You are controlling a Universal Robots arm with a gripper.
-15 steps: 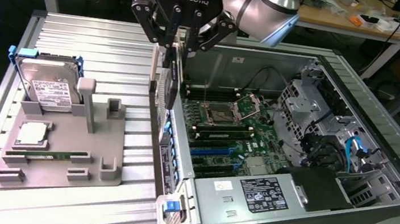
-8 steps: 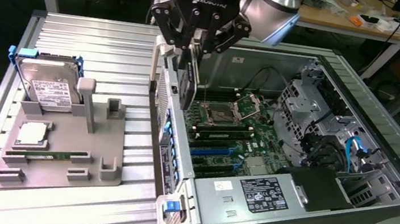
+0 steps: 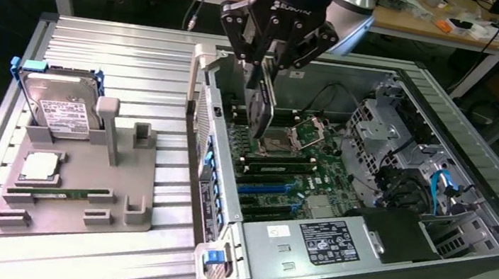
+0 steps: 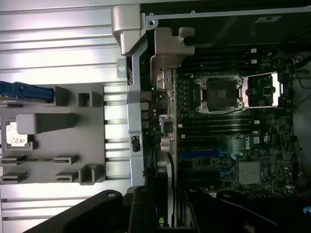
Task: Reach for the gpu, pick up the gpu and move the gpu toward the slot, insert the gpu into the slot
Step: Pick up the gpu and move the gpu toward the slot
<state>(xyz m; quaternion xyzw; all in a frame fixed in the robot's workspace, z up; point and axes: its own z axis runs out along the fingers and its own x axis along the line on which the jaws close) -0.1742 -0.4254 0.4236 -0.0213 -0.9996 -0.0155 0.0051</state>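
My gripper (image 3: 264,70) hangs over the open computer case (image 3: 474,174), shut on the top edge of the gpu (image 3: 261,116). The card points straight down, edge-on, and looks like a thin dark plate. Its lower end is still well above the motherboard, near the case's rear wall and beside the CPU socket (image 3: 289,139). The blue expansion slots (image 3: 268,188) lie further along the board toward the power supply. In the wrist view the gpu (image 4: 164,194) runs as a narrow strip between my fingers (image 4: 141,208), and the blue slot (image 4: 204,154) sits just beside it on the board.
On the exterior view's left, a grey fixture (image 3: 120,188) carries a hard drive (image 3: 61,106), a CPU chip (image 3: 40,165) and a memory stick (image 3: 57,192). Inside the case are a power supply (image 3: 313,240), a drive cage (image 3: 379,127) and cables (image 3: 443,188).
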